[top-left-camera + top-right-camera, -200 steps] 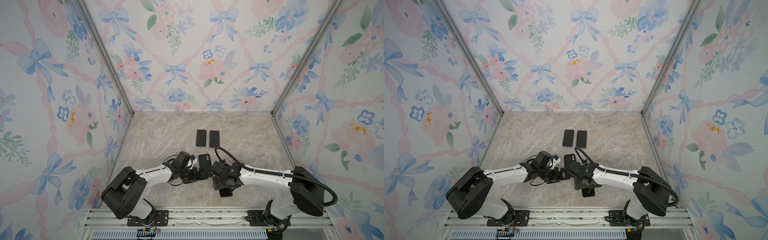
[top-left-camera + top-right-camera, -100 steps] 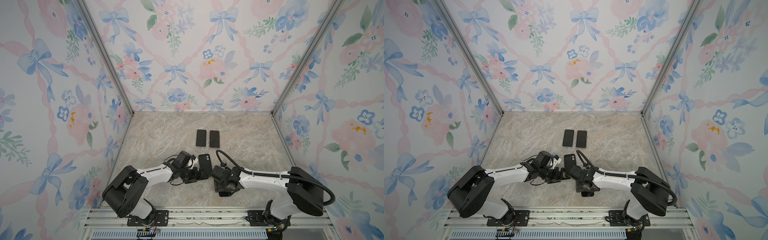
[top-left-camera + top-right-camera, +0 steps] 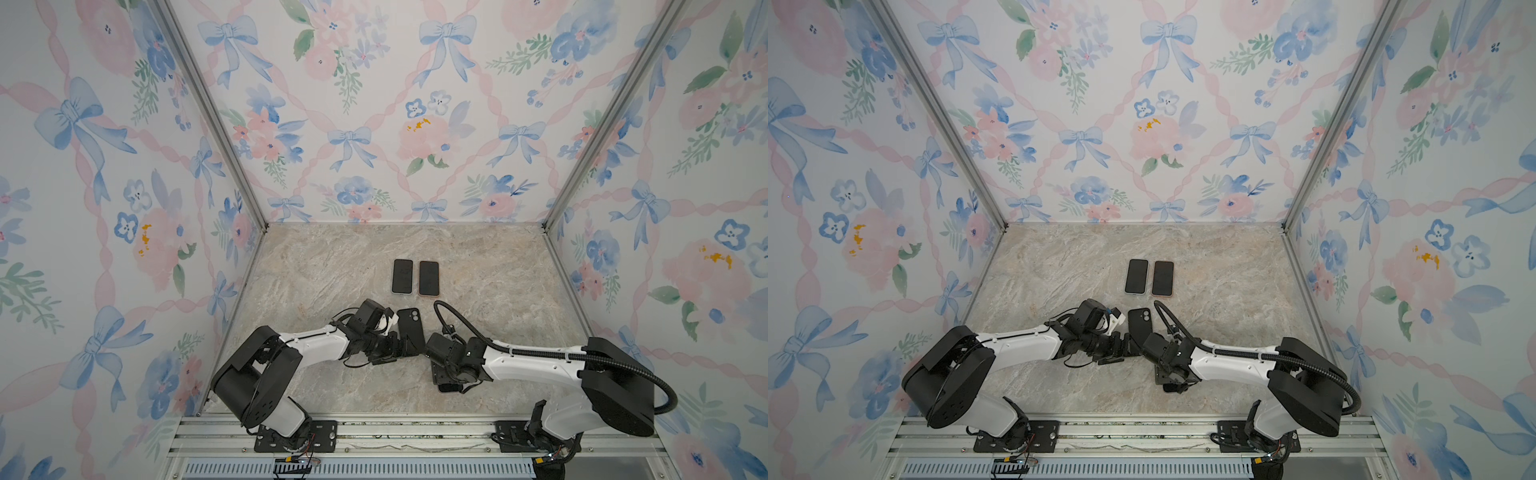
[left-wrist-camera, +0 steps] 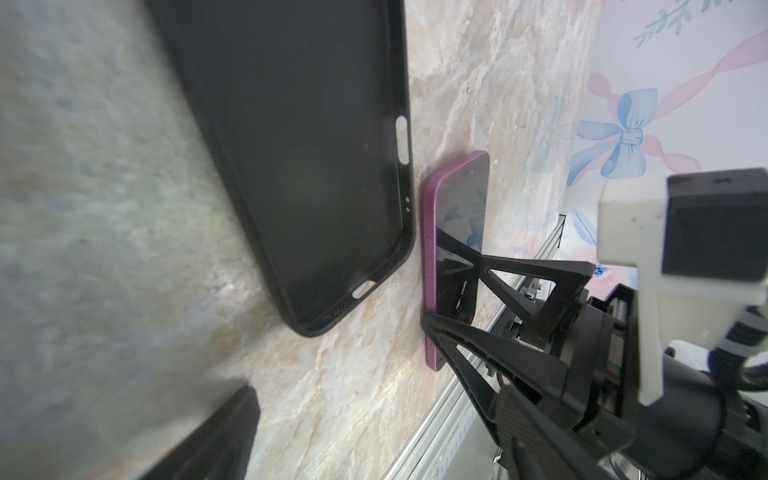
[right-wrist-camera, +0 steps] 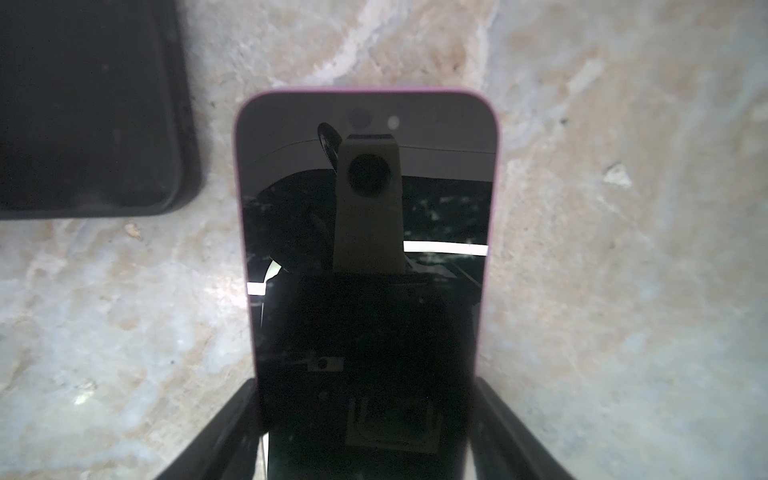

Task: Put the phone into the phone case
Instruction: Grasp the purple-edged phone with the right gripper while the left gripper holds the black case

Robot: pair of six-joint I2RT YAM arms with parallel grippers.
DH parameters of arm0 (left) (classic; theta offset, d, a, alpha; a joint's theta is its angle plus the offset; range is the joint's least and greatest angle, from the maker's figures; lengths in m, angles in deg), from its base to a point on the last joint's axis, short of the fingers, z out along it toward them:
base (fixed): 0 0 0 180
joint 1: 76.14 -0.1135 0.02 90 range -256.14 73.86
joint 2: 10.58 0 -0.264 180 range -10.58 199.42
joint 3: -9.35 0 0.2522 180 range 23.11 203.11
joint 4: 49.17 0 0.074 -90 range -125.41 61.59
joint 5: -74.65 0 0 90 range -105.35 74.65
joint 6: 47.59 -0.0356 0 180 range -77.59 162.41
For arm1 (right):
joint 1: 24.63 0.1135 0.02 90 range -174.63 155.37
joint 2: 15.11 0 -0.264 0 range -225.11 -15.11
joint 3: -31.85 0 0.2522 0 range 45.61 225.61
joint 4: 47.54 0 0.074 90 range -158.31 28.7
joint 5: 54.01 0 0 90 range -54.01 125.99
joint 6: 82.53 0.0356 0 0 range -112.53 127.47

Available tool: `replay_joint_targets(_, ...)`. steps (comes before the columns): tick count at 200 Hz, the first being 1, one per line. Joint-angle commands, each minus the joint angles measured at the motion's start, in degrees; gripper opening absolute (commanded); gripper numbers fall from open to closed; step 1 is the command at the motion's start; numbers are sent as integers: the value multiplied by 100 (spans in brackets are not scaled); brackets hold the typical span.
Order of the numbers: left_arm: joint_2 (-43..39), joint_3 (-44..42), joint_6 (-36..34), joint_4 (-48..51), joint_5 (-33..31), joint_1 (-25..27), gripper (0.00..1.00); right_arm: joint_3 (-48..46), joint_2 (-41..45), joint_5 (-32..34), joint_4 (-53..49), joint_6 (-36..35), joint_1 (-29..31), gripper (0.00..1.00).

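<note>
Phone [image 5: 365,249] lies flat, screen up, on the table [image 3: 332,270], near and just right of the phone case [image 3: 410,326]. Right gripper [image 5: 365,386] straddles its long edges, evidently to lift it; firm grip cannot be confirmed. Left gripper [image 3: 405,348] stands wide open, empty, at the case's near end, presumably to steady it.

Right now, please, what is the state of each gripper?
Left gripper: open, holding nothing, beside the black case.
Right gripper: closed on the purple phone, which lies on the table.
</note>
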Motion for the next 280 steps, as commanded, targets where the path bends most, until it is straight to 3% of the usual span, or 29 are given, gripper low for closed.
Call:
replay_joint_targets(1,151,170,-27,43,4,21,90,-455,-163,-253,456,-126,29,64)
replay_joint_targets(58,400,498,118,-90,138,21,87,-992,442,-289,1147,-450,5,57)
replay_joint_targets(146,833,807,434,-718,468,4,63,-1655,970,-361,1960,-417,11,54)
replay_joint_targets(182,713,702,381,-693,426,-64,60,-1876,1289,-357,2278,-535,11,54)
replay_joint_targets(280,1416,1320,142,-702,530,-190,45,-1840,1055,-491,2650,-735,29,51)
